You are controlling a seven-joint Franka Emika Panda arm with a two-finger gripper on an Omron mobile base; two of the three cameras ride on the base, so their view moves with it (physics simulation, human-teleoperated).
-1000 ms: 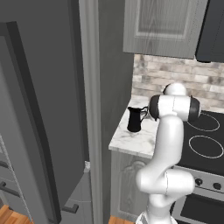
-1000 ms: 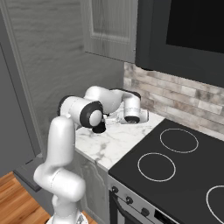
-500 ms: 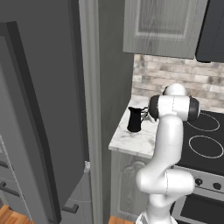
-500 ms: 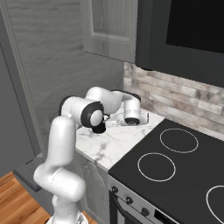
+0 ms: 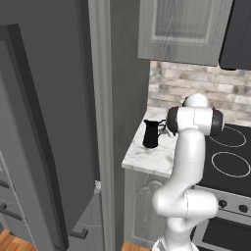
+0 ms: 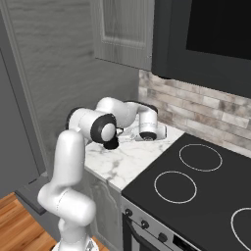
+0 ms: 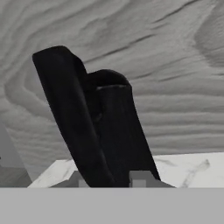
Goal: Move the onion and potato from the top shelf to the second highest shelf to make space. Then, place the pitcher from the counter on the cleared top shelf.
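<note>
- the gripper (image 7: 106, 177) has just narrowed from wide open; its tips now pinch the pitcher's handle.
- the pitcher (image 5: 150, 134) stands upright on the counter (image 5: 147, 158), near the fridge-side edge.
- likely the grasp is made; lifting toward the top shelf comes next.

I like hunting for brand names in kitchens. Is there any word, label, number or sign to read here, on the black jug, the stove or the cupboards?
None: no text can be read anywhere in these pictures.
The pitcher is plain black, with no label.
The stove knobs bear no readable marks.
The cabinet door and the counter are bare of writing.
</note>
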